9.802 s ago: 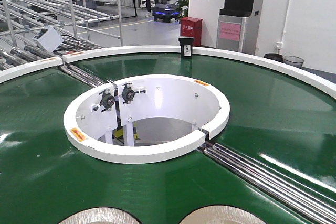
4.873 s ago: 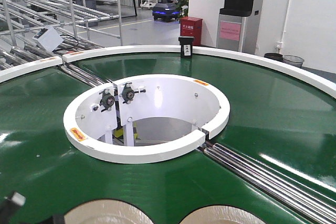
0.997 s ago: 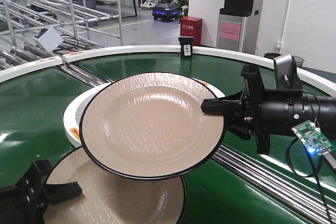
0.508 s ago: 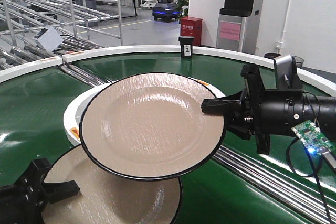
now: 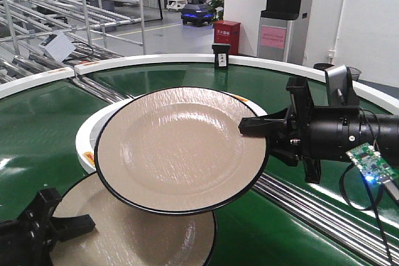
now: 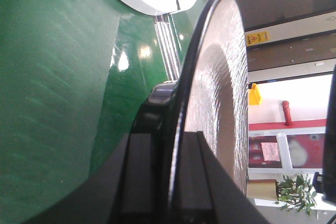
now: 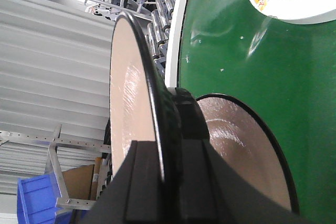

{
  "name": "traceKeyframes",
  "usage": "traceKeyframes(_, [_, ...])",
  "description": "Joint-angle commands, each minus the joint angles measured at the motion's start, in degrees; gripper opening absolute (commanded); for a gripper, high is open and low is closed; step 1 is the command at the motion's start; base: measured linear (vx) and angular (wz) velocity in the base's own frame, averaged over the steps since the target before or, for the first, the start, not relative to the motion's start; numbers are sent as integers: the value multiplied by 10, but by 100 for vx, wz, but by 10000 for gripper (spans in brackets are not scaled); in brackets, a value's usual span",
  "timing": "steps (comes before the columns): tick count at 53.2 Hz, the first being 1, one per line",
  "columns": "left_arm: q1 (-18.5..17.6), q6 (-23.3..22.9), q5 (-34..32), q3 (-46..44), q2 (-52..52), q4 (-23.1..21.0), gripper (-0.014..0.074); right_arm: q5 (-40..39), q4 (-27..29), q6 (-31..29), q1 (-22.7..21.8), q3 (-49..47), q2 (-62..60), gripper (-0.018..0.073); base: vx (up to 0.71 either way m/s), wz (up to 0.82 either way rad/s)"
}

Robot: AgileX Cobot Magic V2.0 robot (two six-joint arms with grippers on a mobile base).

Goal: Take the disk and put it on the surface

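Note:
Two beige disks with black rims show in the front view. The upper disk (image 5: pixel 181 147) hangs tilted above the green belt, and my right gripper (image 5: pixel 252 128) is shut on its right rim. In the right wrist view that disk (image 7: pixel 128 93) stands edge-on between the jaws of the right gripper (image 7: pixel 169 182). The lower disk (image 5: pixel 137 238) sits low at the bottom left, and my left gripper (image 5: pixel 73 223) is shut on its left rim. The left wrist view shows this disk (image 6: pixel 220 103) clamped by the left gripper (image 6: pixel 176 182). The surface is in view.
The green curved conveyor belt (image 5: pixel 37 129) lies under both disks, with a white inner ring (image 5: pixel 84 147) around a round opening and a white outer rim (image 5: pixel 324 76). Steel rollers (image 5: pixel 312 207) cross the belt at the right. A small black box (image 5: pixel 221 55) stands on the far rim.
Earlier both disks lay flat at the near edge with no arms in view. Now each gripper holds one, the right disk raised. Over the last second almost nothing has moved.

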Motion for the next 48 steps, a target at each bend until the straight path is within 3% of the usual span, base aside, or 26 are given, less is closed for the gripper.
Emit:
traceKeyframes(1, [-2, -10, 26, -26, -15, -47, 1, 11, 73, 2, -2, -24, -29, -8, 0, 1])
traceKeyframes(48, [-2, -10, 26, -26, -15, -47, 1, 6, 73, 2, -2, -24, -29, -8, -12, 2])
